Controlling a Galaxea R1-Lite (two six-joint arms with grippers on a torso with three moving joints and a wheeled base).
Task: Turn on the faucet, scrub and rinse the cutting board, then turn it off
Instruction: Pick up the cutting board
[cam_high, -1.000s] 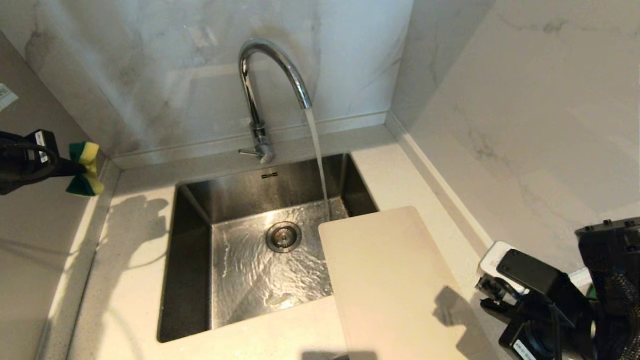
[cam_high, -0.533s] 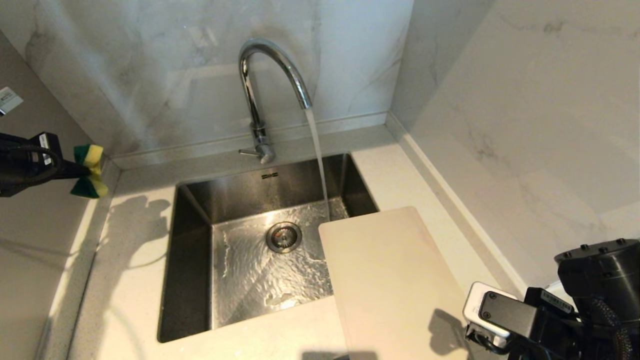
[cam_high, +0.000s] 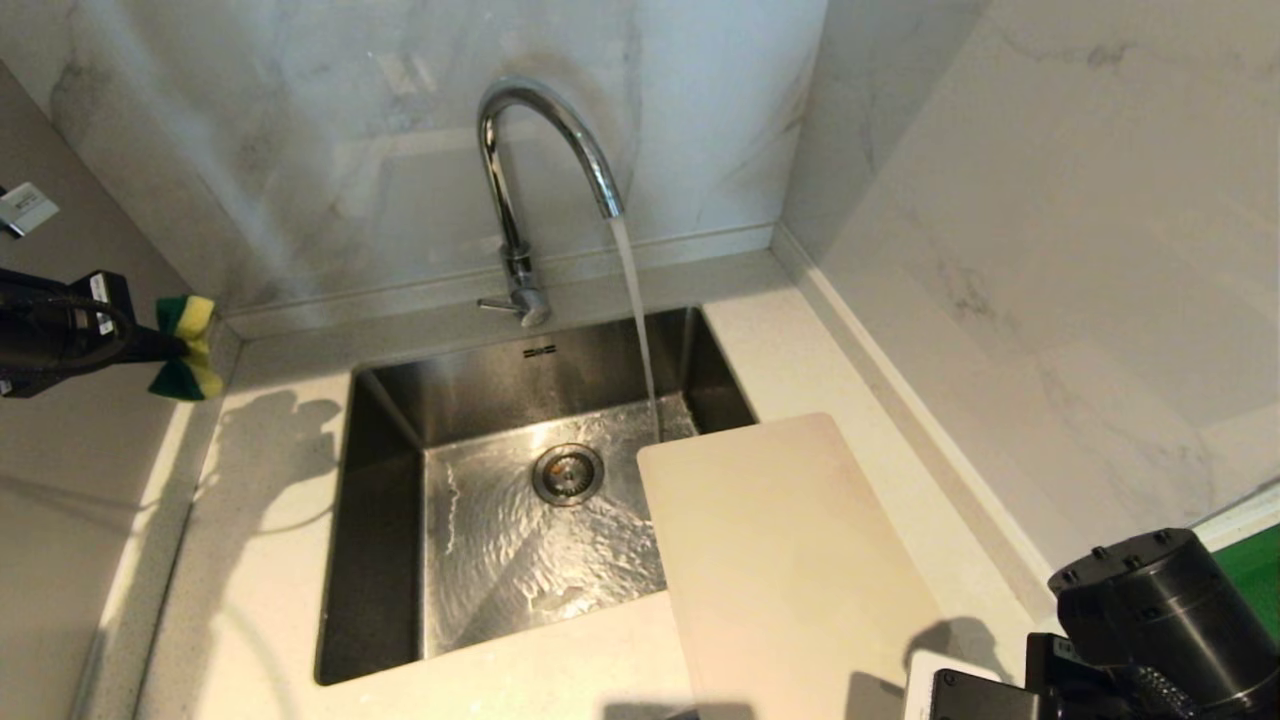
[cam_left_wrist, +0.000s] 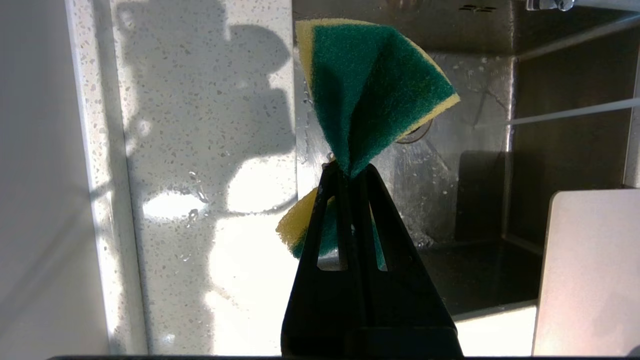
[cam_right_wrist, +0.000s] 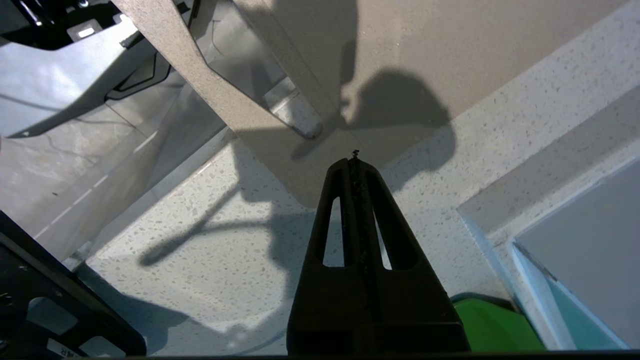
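The chrome faucet (cam_high: 545, 150) stands behind the steel sink (cam_high: 390, 520), and water streams from its spout into the basin. The off-white cutting board (cam_high: 780, 560) lies on the counter right of the sink, its left edge hanging over the basin; its corner (cam_right_wrist: 300, 175) also shows in the right wrist view. My left gripper (cam_left_wrist: 350, 170) is shut on a green-and-yellow sponge (cam_left_wrist: 370, 95), held in the air left of the sink, sponge (cam_high: 188, 345) squeezed in the middle. My right gripper (cam_right_wrist: 355, 160) is shut and empty, low at the front right, over the counter beside the board's near corner.
Marble walls close in the back and right side. The faucet's side lever (cam_high: 495, 304) points left. A bright green flat object (cam_high: 1255, 580) lies at the far right, and green object (cam_right_wrist: 495, 327) shows beside my right gripper. Speckled counter (cam_high: 260, 560) runs left of the sink.
My right arm has dropped lower and toward the front of the head view, uncovering the green object at the right. The left gripper with the sponge has barely shifted. Water keeps running.
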